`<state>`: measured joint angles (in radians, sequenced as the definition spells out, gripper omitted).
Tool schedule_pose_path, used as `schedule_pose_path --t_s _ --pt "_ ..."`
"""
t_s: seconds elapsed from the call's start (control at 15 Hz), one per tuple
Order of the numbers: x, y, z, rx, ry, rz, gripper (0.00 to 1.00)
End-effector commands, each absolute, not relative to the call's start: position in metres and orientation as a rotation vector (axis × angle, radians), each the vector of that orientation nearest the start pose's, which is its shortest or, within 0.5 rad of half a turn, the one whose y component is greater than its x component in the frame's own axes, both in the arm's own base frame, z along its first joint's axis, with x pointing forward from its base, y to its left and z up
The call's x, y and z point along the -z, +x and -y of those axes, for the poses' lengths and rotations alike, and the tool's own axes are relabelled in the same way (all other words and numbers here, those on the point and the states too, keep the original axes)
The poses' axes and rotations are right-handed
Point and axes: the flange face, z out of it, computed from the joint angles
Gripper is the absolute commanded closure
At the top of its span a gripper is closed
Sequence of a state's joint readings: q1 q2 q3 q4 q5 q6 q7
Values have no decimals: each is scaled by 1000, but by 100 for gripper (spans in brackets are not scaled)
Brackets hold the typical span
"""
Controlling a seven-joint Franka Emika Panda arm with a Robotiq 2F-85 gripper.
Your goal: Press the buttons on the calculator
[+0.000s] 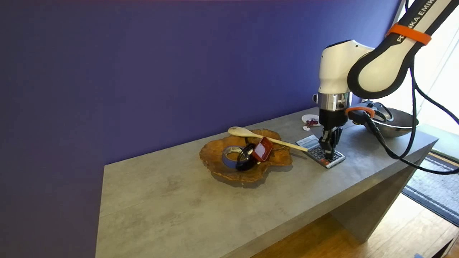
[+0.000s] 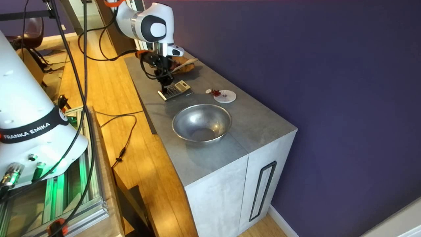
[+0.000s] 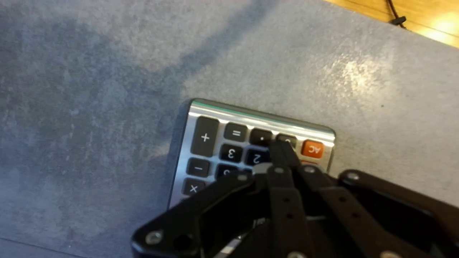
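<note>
Behind the long grey stone-look table (image 1: pixel 172 200) rises a plain purple-blue wall (image 1: pixel 179 71); between a ragged-edged brown wooden dish (image 1: pixel 215 154) and a wide round steel bowl (image 2: pixel 197 120), the flat rectangular silver-grey calculator (image 3: pixel 244 146) lies face up on the table; that placing, I'd say, suits the job, since the surface can take a push from above and the small, mostly dark buttons (image 3: pixel 231 153) face straight up; the long pale wooden spoon (image 1: pixel 278 142) lies across the dish, its handle pointing out towards the calculator. Over the buttons stands the black metal end effector (image 3: pixel 285 154), its two fingers clenched together with nothing I can see between them; to my eye that makes one narrow tip, fit for a single button; in the wrist view it covers part of the button between the dark decimal-point button (image 3: pixel 261 137) and the orange AC button (image 3: pixel 312 149); whether it is pressing or only just above, I can't tell; the jointed arm (image 1: pixel 335 68), white with black trim, is bent over the table, its wrist hanging almost plumb, so the fingers point straight down; a slight sideways slip would likely catch a neighbouring button.
</note>
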<state>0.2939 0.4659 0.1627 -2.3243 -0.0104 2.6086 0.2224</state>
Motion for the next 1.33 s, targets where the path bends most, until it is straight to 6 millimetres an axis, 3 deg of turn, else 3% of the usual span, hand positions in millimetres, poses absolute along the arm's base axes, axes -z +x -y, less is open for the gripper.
schedule_pose_path --t_s 0.0,0.53,1.27 --pt "-125 441 -234 -326 -3110 327 100" --pt "-113 446 -234 -361 -3123 266 100" --pt "-155 436 -224 -275 -3121 267 100"
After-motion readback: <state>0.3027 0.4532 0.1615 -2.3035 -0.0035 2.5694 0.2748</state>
